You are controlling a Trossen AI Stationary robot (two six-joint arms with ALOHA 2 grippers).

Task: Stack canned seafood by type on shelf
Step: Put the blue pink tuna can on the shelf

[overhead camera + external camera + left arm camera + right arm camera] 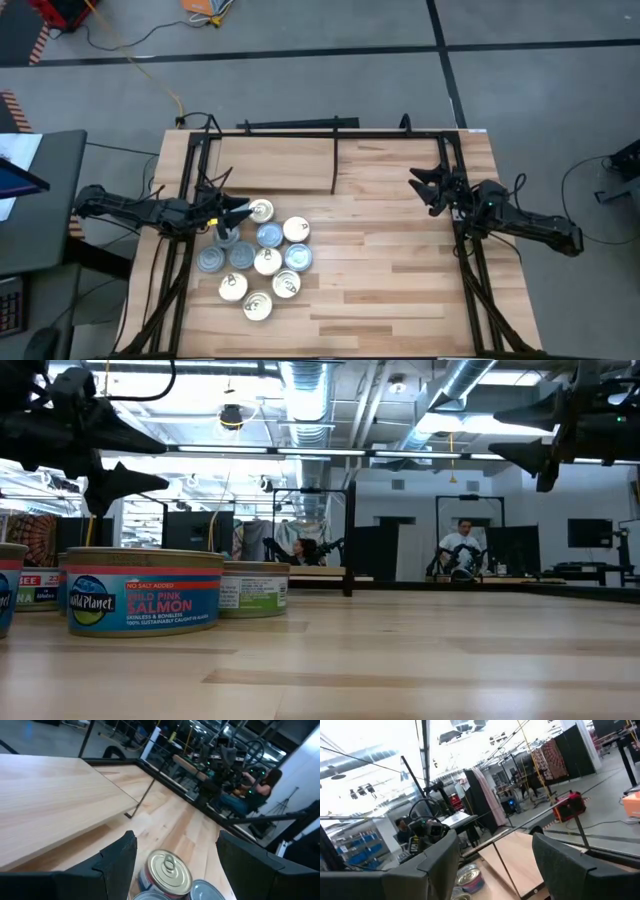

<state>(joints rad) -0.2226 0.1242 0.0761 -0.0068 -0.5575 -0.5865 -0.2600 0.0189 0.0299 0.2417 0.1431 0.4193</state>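
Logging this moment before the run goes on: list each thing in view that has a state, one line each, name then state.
left gripper: open, above the tin cluster, holding nothing.
right gripper: open, off by the table's right side, holding nothing.
canned seafood: clustered upright on the tabletop, none on the shelf.
gold-topped tin: upright, lid sealed, between the left fingers' line, not gripped.
shelf: bare, no tins on it.

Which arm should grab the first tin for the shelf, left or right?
Left, probably. The left gripper hangs open right over the cluster of tins, with a gold-topped tin between its jaws. The right gripper, also open, waits on the far side of the table, away from any tin. The shelf holds none yet.
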